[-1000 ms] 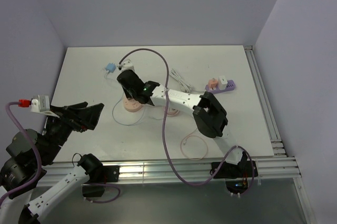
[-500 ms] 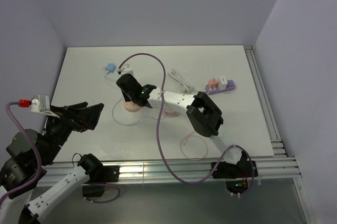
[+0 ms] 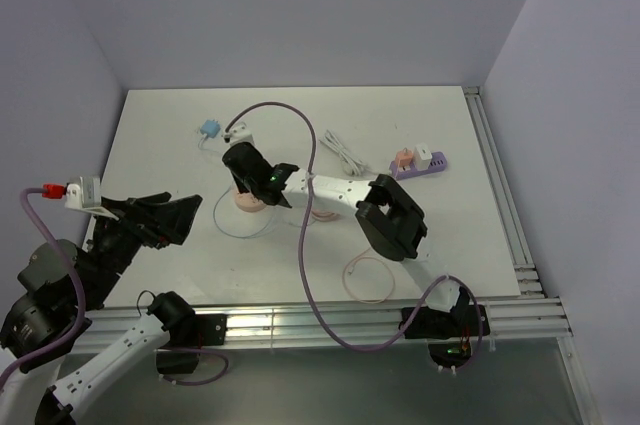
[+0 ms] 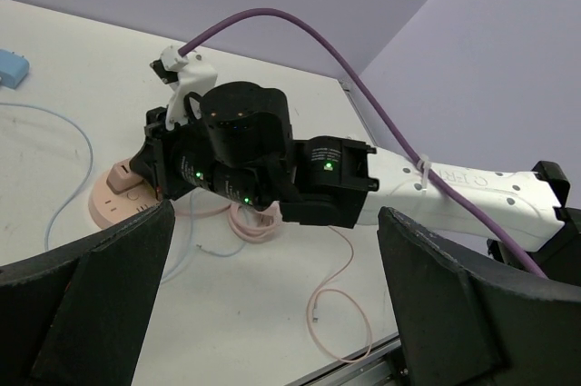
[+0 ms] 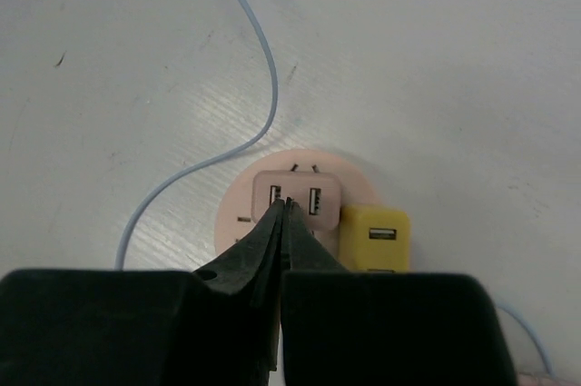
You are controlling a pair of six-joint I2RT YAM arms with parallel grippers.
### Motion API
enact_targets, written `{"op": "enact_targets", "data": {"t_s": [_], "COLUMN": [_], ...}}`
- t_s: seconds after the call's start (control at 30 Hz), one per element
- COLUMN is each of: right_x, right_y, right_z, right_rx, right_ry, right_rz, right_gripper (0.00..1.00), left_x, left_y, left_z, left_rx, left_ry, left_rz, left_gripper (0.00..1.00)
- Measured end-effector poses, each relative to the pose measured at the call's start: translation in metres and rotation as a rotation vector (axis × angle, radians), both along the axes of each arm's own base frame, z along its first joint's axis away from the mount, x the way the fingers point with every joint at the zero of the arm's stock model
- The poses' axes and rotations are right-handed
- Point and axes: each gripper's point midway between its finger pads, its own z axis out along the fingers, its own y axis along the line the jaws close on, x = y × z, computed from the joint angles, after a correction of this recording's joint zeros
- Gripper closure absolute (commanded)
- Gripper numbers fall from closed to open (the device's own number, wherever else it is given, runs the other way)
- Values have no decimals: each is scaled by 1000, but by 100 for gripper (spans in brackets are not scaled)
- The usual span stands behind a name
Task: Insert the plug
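A round pink socket hub lies on the white table. A pink two-port USB plug sits on top of it, and a yellow plug sits at its right side. My right gripper is shut, with nothing visible between its jaws. Its tips are right over the pink plug's top face, between the two ports. In the top view the right gripper covers part of the hub. My left gripper is open and empty, raised over the table's near left, far from the hub.
A thin blue cable curves away from the hub. A blue plug lies at the back left. A white cable bundle and a purple strip with plugs lie to the right. A pink cable loop lies near the front edge.
My right arm has pushed a little to the left and settled over the hub. My left arm has shifted slightly. Both grippers keep their state.
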Motion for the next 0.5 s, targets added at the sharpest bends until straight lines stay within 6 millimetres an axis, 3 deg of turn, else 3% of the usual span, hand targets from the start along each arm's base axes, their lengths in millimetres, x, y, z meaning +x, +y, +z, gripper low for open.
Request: {"op": "enact_targets", "data": {"t_s": [0.3,0.5], "right_x": [1,0], "right_y": [-25,-35], "right_z": [50,51], "right_rx": [27,25], "right_ry": [-76,-75], "right_rz": [-55,-63], "right_gripper": [100,100], "left_x": [0,0], "left_y": [0,-1], "left_z": [0,-2], "left_rx": [0,3], "left_ry": [0,3], "left_rz": [-3,-3], "left_gripper": [1,1]}}
